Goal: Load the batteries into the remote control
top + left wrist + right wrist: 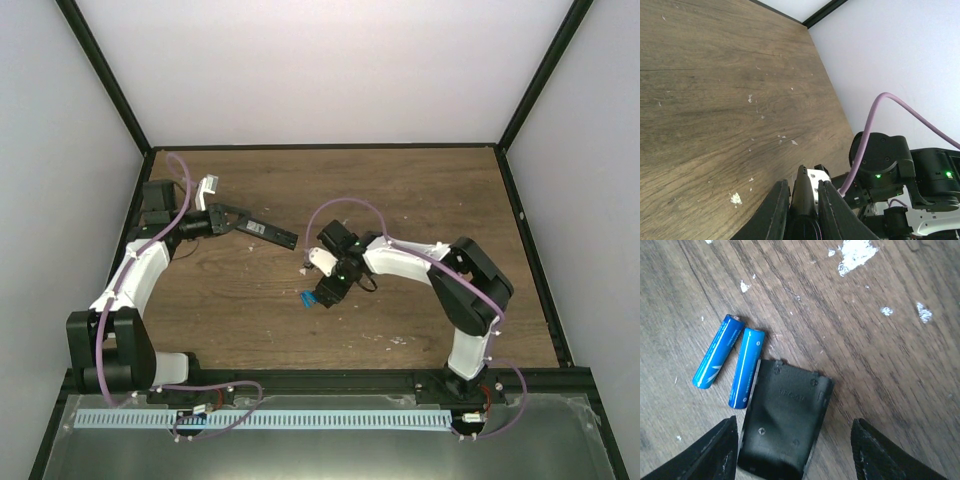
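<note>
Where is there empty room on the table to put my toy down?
The far strip of table along the back wall, beyond the remote control and the right arm, is bare. So is the near patch between the left arm and the right arm. The middle is crowded: batteries, black cover and the right gripper over them.

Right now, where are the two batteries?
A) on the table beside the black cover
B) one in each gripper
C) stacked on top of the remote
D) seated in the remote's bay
A: both batteries lie side by side on the table right next to the black cover, while the remote control is held apart in the left gripper.
</note>
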{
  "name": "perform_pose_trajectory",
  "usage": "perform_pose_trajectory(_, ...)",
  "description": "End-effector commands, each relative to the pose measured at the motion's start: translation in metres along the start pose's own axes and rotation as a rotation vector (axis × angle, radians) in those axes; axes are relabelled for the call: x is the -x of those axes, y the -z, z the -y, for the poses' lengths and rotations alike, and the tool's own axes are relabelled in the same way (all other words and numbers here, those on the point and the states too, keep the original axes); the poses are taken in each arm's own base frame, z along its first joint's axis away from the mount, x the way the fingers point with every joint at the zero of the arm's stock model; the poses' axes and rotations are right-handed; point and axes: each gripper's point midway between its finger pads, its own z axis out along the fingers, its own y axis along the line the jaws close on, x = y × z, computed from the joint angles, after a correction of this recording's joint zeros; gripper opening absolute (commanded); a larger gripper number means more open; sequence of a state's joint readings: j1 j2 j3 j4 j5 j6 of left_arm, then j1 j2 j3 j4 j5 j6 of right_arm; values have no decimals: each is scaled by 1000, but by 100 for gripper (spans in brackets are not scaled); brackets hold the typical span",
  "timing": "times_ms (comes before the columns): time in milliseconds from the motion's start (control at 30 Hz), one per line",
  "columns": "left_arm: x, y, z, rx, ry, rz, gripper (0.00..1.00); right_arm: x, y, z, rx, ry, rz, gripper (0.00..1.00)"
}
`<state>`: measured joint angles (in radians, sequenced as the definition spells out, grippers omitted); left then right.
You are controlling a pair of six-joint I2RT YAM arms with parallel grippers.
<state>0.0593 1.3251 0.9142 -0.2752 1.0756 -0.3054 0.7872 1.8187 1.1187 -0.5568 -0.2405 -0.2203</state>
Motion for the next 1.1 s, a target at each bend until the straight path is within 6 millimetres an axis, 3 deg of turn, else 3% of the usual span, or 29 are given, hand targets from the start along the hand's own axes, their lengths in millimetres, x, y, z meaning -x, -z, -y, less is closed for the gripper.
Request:
perform_pose_trajectory(0,2,1,1,-15,-22,0,0,5,19,-1,-14,19,43,55)
perform_pose_trajectory(333,2,1,1,-14,-21,1,0,6,21,-20,91,36,60,56)
perform_pose_trajectory(1067,2,0,0,-16,-17,-3,0,-6,-7,-13,98,-1,-37,56)
